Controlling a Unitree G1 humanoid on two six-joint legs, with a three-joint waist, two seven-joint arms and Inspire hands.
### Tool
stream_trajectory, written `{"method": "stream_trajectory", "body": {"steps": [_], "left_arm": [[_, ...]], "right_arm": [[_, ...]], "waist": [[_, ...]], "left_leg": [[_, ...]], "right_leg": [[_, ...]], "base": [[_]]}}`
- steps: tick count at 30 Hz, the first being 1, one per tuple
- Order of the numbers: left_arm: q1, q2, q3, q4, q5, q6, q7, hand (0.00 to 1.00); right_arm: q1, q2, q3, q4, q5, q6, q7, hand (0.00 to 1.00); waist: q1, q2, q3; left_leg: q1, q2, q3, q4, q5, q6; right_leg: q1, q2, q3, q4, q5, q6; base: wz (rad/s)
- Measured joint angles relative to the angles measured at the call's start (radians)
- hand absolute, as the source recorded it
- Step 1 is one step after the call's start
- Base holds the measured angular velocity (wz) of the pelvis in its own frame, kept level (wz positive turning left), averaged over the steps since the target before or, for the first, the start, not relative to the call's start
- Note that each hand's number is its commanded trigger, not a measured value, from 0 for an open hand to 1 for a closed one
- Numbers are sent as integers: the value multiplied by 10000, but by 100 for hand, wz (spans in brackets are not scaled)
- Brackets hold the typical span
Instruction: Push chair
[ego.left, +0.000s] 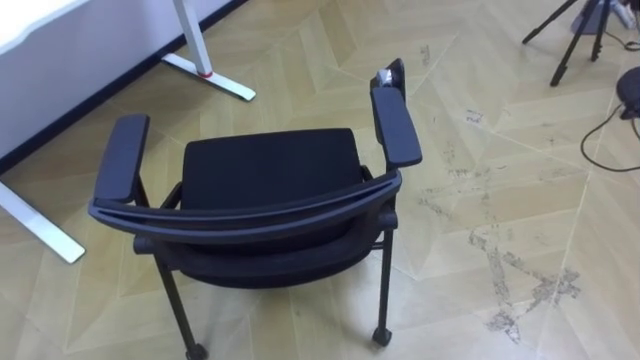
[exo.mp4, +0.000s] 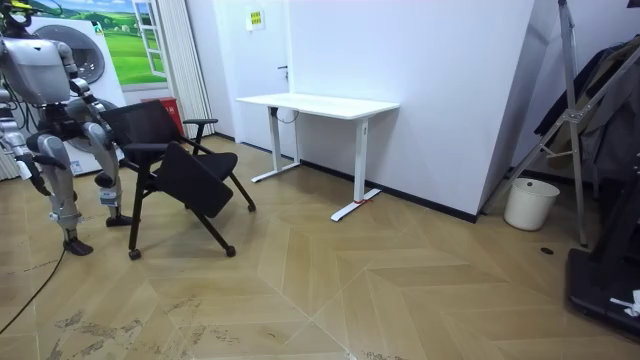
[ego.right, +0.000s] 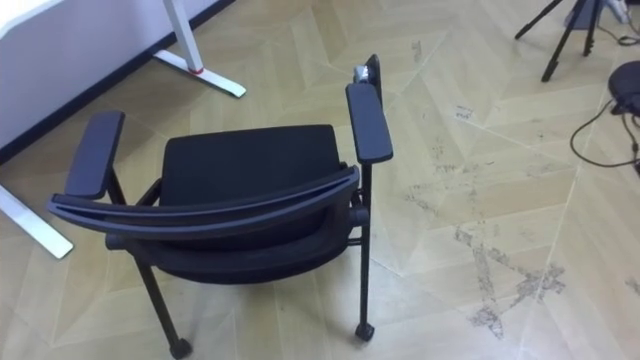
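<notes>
A black chair (ego.left: 268, 175) with two padded armrests and small castors stands right in front of me, its curved backrest (ego.left: 250, 215) nearest and its seat facing away. Nothing rests on the backrest or on either armrest. In the room view I stand upright at the left, just behind the chair (exo.mp4: 165, 160), which faces the white desk. My right hand (exo.mp4: 38, 177) hangs low at my side, away from the chair.
A white desk (exo.mp4: 320, 103) stands against the wall ahead on my left, its foot bars (ego.left: 212, 79) on the floor near the chair. A tripod (ego.left: 575, 40) and a cable (ego.left: 605, 135) lie ahead on my right. A white bin (exo.mp4: 530, 203) stands farther off.
</notes>
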Motion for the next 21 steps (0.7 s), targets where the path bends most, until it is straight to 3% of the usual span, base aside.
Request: {"method": "stream_trajectory", "body": {"steps": [15, 21], "left_arm": [[108, -58, 46, 8, -142, 0, 46, 0], [166, 20, 1247, 260, -211, 18, 365, 0]], "right_arm": [[234, 43, -18, -33, 420, 5, -540, 0], [151, -32, -558, -30, 495, 15, -689, 0]], "waist": [[25, 16, -2], [42, 3, -3]], "left_leg": [[3, -11, -52, 24, 0, 0], [30, -21, -51, 21, 0, 0]], "right_leg": [[12, -8, -18, -3, -14, 14], [60, -16, -32, -19, -17, 15]], "base": [[0], [0]]}}
